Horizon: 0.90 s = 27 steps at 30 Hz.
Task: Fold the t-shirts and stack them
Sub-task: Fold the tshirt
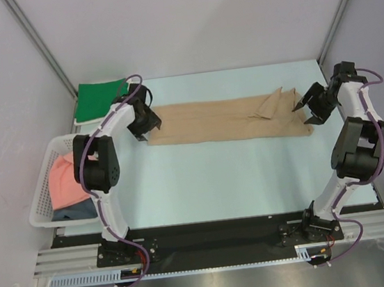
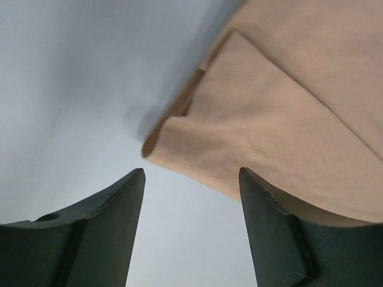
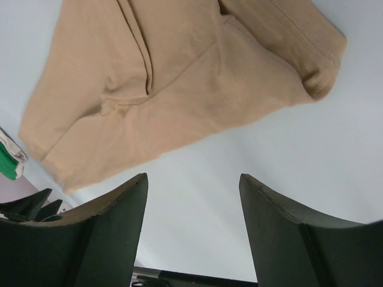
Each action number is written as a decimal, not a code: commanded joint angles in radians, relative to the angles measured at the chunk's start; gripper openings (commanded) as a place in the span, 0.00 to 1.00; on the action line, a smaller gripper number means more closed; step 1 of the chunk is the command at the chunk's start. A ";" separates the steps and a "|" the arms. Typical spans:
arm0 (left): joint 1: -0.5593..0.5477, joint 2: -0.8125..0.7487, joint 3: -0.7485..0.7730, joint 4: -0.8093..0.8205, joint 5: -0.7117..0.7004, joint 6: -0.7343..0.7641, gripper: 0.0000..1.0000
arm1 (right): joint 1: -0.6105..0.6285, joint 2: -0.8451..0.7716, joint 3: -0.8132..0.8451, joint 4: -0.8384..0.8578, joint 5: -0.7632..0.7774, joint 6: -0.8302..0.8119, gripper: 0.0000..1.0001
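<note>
The tan t-shirt (image 1: pixel 224 120) lay flat on the pale blue desk (image 1: pixel 218 182). It was folded lengthwise into a long narrow strip running left-right across the far half of the surface. Near its right end a sleeve flap (image 1: pixel 272 103) sat turned in on top, w/ a pointed corner aimed at the far side. In the left wrist view the strip's corner showed doubled layers, the top layer's edge curled slightly over the lower one. In the right wrist view the shirt's end showed a stitched edge & a soft crease through the cloth.

The left tool (image 1: pixel 149 126) hovered at the shirt's left end. Its fingers (image 2: pixel 102 227) were spread apart w/ only bare desk btwn them (one tip overlapped the cloth edge in its own camera, but contact couldn't be judged). The right tool (image 1: pixel 305 112) hung just off the shirt's right end. Its jaws were likewise spread, nothing pinched, desk visible in the gap.

Other shirts: the green t-shirt (image 1: pixel 101 98) sat folded at the far-left corner of the desk, just behind the left arm's wrist. The pink t-shirt (image 1: pixel 63 181) lay bunched in the white lattice basket (image 1: pixel 40 204) at the desk's left edge. The dark grey-blue t-shirt (image 1: pixel 74 212) lay beside it, toward the near end of the same basket.
</note>
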 commanded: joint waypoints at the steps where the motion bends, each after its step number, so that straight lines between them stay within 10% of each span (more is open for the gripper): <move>1: 0.048 -0.033 -0.047 -0.034 -0.021 -0.251 0.69 | 0.020 -0.103 -0.017 -0.002 -0.022 -0.018 0.69; 27: 0.061 0.024 -0.078 -0.011 0.052 -0.491 0.51 | 0.099 -0.145 -0.087 0.017 -0.025 -0.023 0.69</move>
